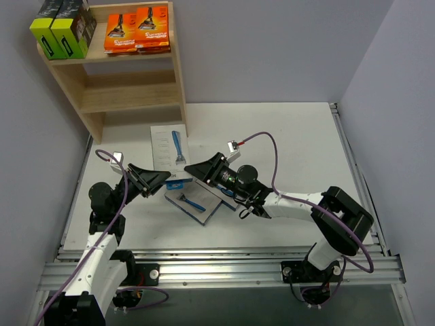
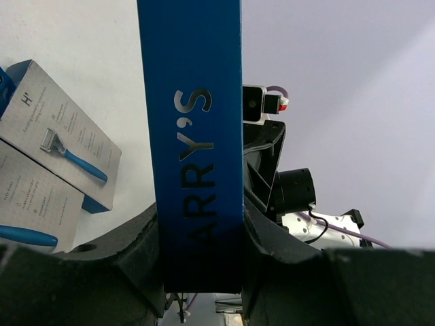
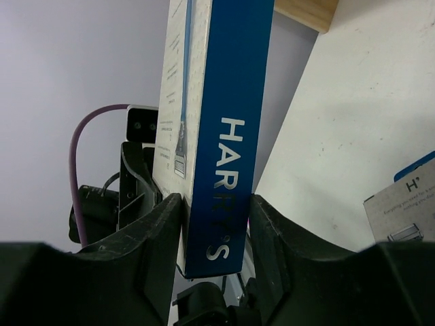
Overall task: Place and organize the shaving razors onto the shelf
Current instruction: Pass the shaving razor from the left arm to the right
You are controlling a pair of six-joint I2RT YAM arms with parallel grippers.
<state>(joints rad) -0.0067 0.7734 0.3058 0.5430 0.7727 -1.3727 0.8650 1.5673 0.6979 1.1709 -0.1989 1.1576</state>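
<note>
Top view: a grey pack point(image 1: 170, 146) printed with a blue razor is held by the left gripper point(image 1: 158, 179) beside the right gripper point(image 1: 198, 168), just in front of the shelf point(image 1: 178, 68). Left wrist: fingers point(image 2: 129, 244) clamped on the pack's blue "HARRY'S" side. Right wrist: fingers point(image 3: 156, 231) around a blue lettered side but not yet closed on it, the grey face turned left.

Orange packs point(image 1: 137, 32) and black boxes with lime-green sides point(image 1: 60, 30) sit on the top tier of the light-wood shelf point(image 1: 129, 95) at upper left; one grey blue-razor card point(image 1: 168, 144) shows at centre frame, with two further grey cards point(image 1: 197, 202) overlapping just below it.
</note>
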